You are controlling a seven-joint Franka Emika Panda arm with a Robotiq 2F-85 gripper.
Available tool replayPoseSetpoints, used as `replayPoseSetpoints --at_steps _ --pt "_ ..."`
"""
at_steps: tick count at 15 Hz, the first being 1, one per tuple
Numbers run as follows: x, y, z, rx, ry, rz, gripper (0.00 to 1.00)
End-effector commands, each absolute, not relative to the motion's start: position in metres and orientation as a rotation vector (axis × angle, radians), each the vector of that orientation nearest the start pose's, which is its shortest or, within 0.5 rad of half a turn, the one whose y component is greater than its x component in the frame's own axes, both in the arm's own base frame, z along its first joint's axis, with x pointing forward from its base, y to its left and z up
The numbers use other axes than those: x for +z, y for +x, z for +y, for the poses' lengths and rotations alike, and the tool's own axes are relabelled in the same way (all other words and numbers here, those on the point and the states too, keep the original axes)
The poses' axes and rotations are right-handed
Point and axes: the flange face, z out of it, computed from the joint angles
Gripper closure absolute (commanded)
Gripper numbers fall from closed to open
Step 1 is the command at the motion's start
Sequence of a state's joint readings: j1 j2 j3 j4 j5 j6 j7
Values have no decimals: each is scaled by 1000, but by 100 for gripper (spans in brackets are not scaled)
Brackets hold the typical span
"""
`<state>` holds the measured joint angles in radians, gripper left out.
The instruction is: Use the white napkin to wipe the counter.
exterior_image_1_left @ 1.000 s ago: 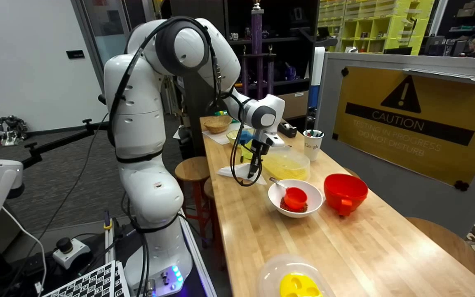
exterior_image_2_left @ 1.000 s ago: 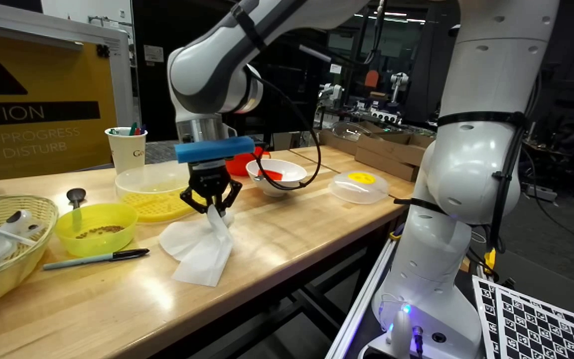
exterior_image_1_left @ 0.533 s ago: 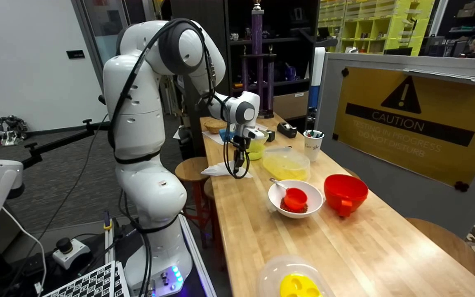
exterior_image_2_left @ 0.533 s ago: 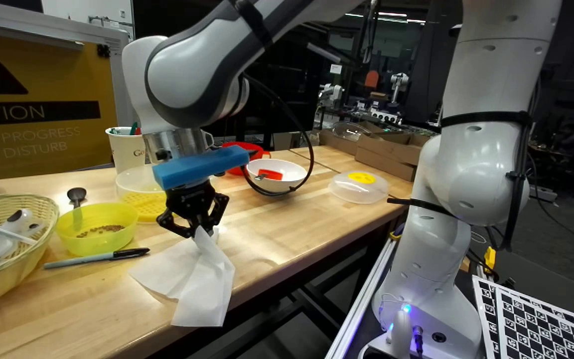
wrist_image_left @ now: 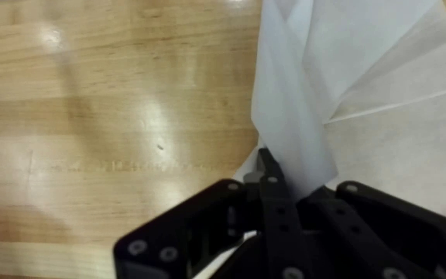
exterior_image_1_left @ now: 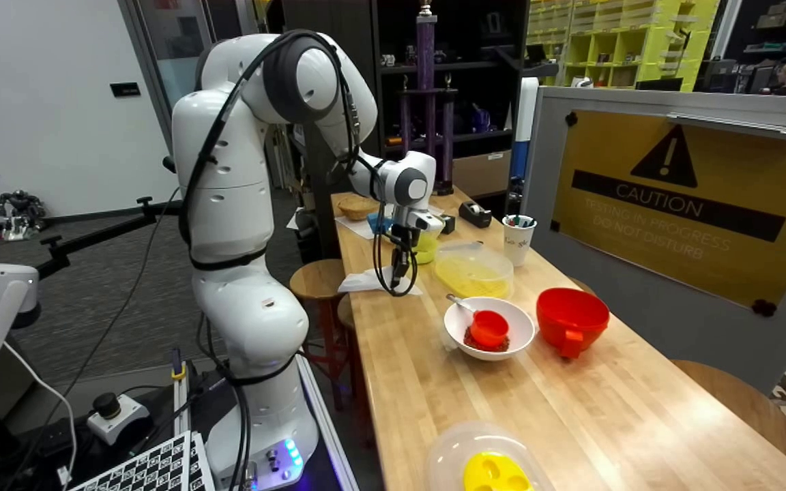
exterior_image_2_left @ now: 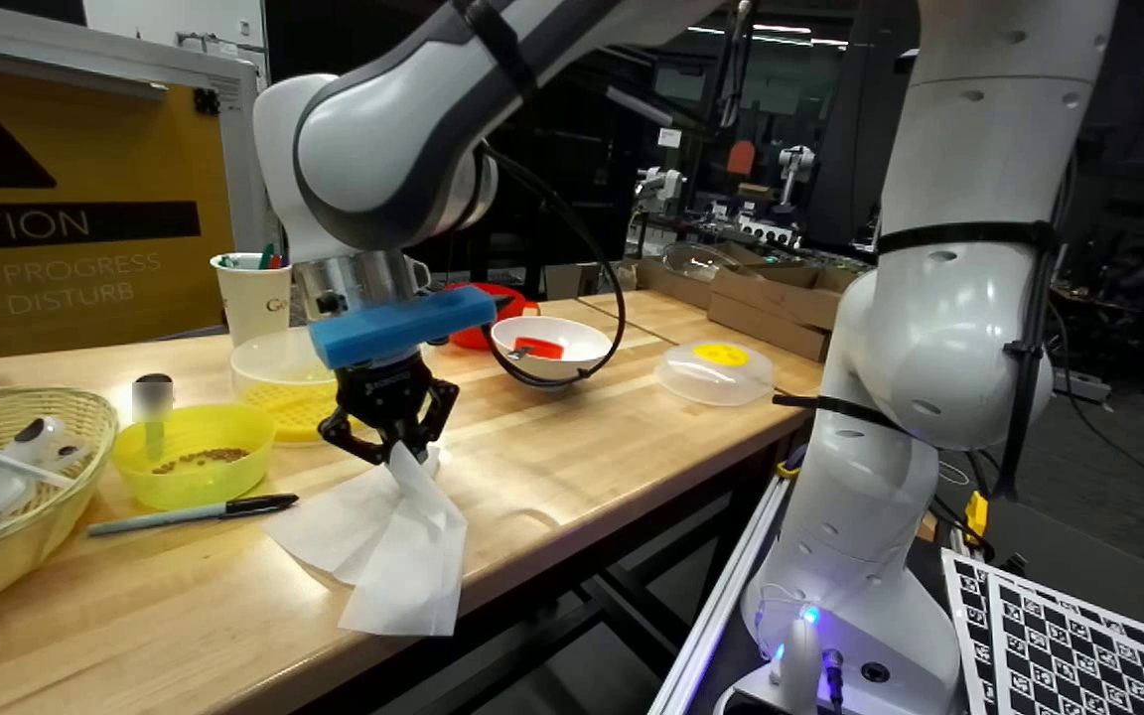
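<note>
The white napkin (exterior_image_2_left: 411,556) is creased and fans out below my gripper (exterior_image_2_left: 407,453). The gripper is shut on one gathered part of it, low over the wooden counter (exterior_image_2_left: 552,472). Part of the napkin lies on the counter, and its lower end reaches past the front edge. The napkin (exterior_image_1_left: 363,281) and gripper (exterior_image_1_left: 400,279) also show in an exterior view beside that edge. In the wrist view the napkin (wrist_image_left: 370,58) spreads up and to the right from the gripper (wrist_image_left: 287,174). It hides part of one finger. Small dark specks show on the counter (wrist_image_left: 91,128).
A marker (exterior_image_2_left: 195,514), yellow bowl with brown bits (exterior_image_2_left: 197,467) and wicker basket (exterior_image_2_left: 26,497) lie to one side of the napkin. A yellow-bottomed container (exterior_image_1_left: 473,271), white bowl (exterior_image_1_left: 461,334), red bowl (exterior_image_1_left: 570,317), pen cup (exterior_image_1_left: 518,240) and clear lid (exterior_image_2_left: 715,375) stand around.
The gripper has dragged the napkin toward the basket end and the counter's front edge, then moved slightly back over the last half second. It stays shut on the napkin.
</note>
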<state>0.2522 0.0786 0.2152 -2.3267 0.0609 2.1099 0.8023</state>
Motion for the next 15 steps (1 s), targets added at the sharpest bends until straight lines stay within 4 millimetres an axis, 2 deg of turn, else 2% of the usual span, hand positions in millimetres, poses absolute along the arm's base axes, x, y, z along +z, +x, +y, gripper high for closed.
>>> replayPoseSetpoints --at_steps 1,4,7,11,15 --pt "275 447 186 500 -3131 728 100" --pt "275 461 160 520 -3085 832 100" --pt "277 472 143 534 -3045 904 100" --pt "283 478 135 542 -3009 950 100" --pt "289 480 137 529 -3001 952 100"
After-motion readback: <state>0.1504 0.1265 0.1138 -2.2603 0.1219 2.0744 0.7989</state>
